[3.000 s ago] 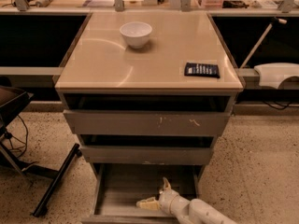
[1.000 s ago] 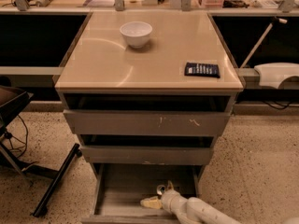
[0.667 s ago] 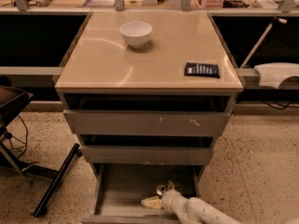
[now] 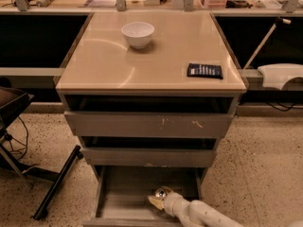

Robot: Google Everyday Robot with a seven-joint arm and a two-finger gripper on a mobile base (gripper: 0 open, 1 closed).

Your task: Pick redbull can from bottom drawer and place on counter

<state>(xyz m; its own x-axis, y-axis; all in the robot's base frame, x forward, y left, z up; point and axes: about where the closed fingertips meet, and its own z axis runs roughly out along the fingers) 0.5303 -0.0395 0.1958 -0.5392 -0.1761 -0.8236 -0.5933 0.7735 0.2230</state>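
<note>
Can (image 4: pixel 161 192): in the open bottom drawer (image 4: pixel 124 193), bottom centre of frame.
Gripper (image 4: pixel 156 201): in the drawer, right at the can.
Jaws: half open, closing.
Left: lift the can, set it on the worktop (image 4: pixel 156 65).

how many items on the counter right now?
2: a white bowl at the back, left of center, and a dark packet near the front right edge. The gripper is down in the bottom drawer, by the redbull can.
</note>
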